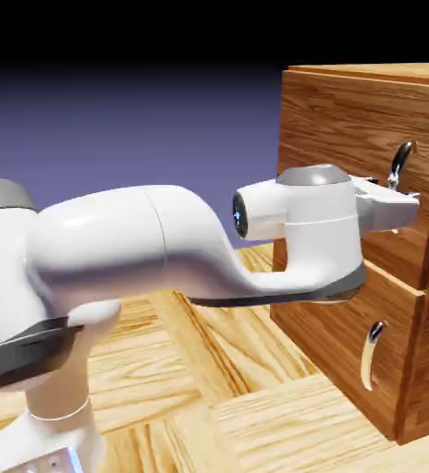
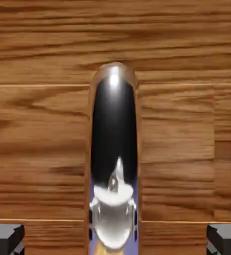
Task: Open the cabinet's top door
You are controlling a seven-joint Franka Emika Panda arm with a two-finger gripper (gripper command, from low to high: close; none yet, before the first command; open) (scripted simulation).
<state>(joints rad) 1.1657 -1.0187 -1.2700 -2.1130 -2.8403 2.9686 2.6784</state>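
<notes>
In the exterior view, the Panda's white hand [image 1: 385, 205] hid the lower part of the top door's curved silver handle [image 1: 402, 162], and its fingertips were too hard to make out there. The picture's right edge cut off the reddish-brown cabinet [image 1: 348, 111], and the left edge cropped the arm [image 1: 126, 240]. In the hand view, the bottom edge cut off both grey fingertips [image 2: 5, 239], and the cabinet ran out of frame.

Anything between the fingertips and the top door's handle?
In the hand view, nothing shows between the fingertips and the handle.
</notes>
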